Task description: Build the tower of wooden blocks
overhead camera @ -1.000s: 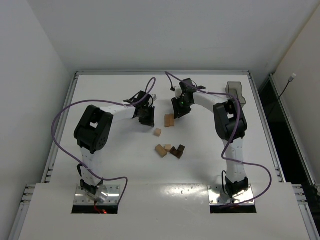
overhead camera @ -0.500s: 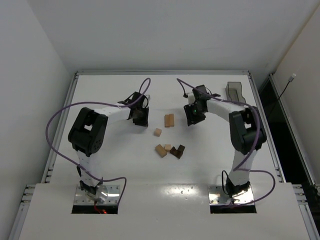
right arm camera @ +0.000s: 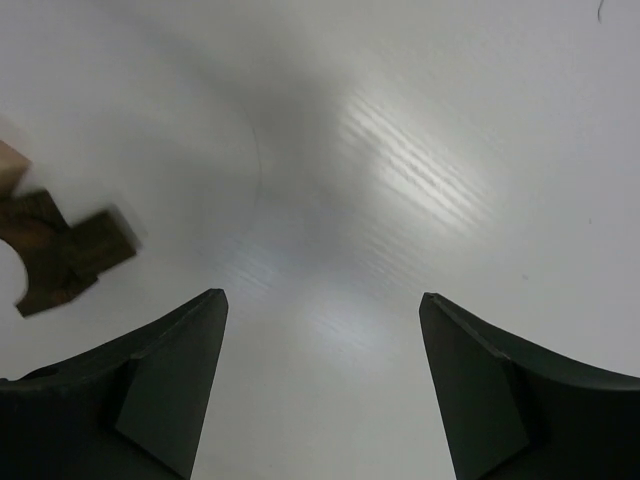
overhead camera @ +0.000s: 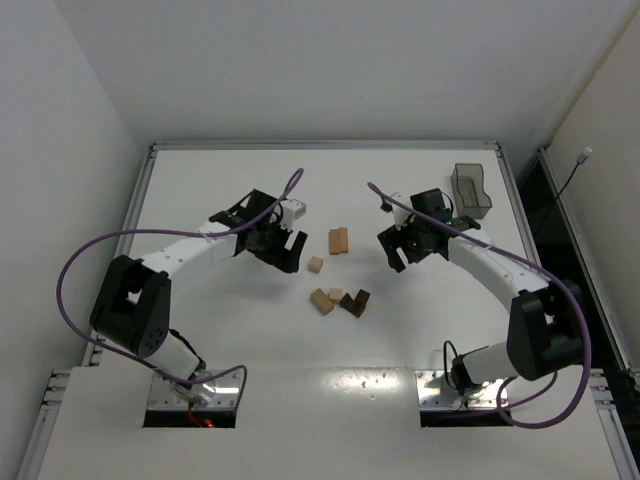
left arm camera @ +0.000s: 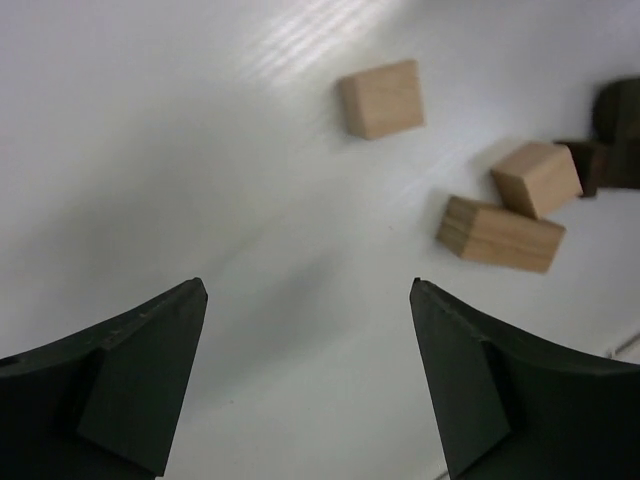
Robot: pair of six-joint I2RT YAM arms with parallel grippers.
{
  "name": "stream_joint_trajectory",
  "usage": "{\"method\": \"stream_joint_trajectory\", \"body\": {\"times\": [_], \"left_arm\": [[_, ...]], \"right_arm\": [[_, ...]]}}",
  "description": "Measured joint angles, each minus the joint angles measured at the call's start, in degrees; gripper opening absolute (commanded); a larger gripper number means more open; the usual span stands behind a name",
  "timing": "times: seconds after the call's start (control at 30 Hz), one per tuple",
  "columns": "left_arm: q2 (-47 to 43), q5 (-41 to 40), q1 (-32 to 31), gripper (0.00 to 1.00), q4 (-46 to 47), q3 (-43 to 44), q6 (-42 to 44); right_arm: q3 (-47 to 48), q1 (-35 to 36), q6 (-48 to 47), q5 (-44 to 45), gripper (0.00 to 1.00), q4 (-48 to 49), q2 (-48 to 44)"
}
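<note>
The wood blocks point(overhead camera: 336, 295) lie loose on the table point(overhead camera: 200, 180), in the space between the two grippers and a little nearer the arm bases. A pair of tan blocks point(overhead camera: 339, 241) lies side by side about midway between the grippers. A single tan cube point(overhead camera: 315, 265) sits just to the right of the left gripper point(overhead camera: 287, 250), not touching it. Nearer the bases is a small cluster, with a tan slab point(overhead camera: 321, 301) at its left end and a dark brown block point(overhead camera: 354, 302) at its right end.

The left gripper is spread wide with nothing between its fingers point(left arm camera: 130, 390). In its wrist view the single tan cube is ahead and the cluster is ahead to the right. The right gripper point(overhead camera: 393, 250) is also spread wide over bare table, and the dark brown block shows blurred at the left edge of its wrist view.

A smoky plastic bin point(overhead camera: 470, 187) stands beyond and to the right of the right gripper, well apart from it. It looks empty.
</note>
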Motion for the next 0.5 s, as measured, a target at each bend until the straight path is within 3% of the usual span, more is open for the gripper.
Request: {"method": "stream_joint_trajectory", "body": {"times": [0.33,0.5], "left_arm": [[-3.3,1.5,-18.1,0.81,-6.2,0.0,13.3],[-3.1,-0.1,-22.8,0.81,-7.0,0.3,16.2]], "right_arm": [[-6.4,-3.7,-2.7,7.2,0.75,0.6,-6.0],[-6.6,-6.1,-2.9,7.4,0.75,2.1,-6.8]]}}
